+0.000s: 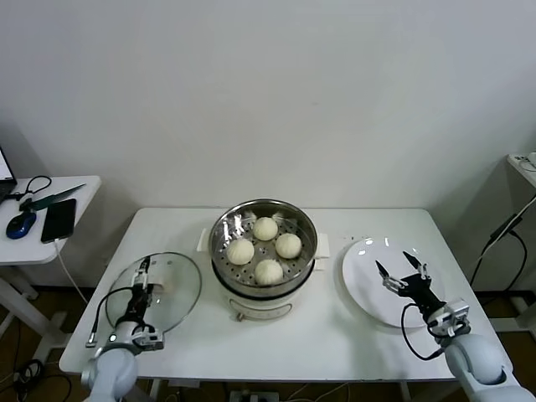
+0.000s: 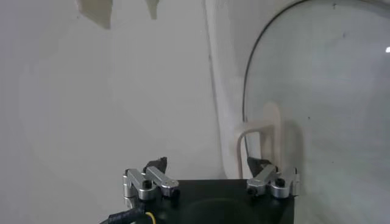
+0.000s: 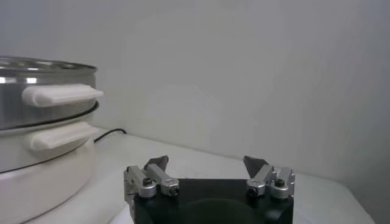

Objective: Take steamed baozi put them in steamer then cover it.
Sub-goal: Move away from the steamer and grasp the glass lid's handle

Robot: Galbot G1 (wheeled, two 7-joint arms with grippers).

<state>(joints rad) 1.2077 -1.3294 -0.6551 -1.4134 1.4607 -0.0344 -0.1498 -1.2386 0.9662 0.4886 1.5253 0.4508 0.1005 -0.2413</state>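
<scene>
Several cream-white baozi (image 1: 265,228) lie in the shiny steel steamer (image 1: 224,239), which sits on its cream-white pot base in the middle of the table. The steamer also shows in the right wrist view (image 3: 42,91). The glass cover (image 1: 176,289) lies flat on the table to the steamer's left. My left gripper (image 1: 143,272) is open, low over the cover; its cream handle (image 2: 259,137) is just beyond one fingertip in the left wrist view, where the gripper (image 2: 207,163) holds nothing. My right gripper (image 1: 400,270) (image 3: 205,161) is open and empty over the white plate (image 1: 360,280).
A small side table (image 1: 79,188) at the far left holds a phone (image 1: 59,219) and a mouse (image 1: 21,224). A cable hangs off the side table's edge. Another surface (image 1: 523,163) stands at the far right. The wall is close behind the table.
</scene>
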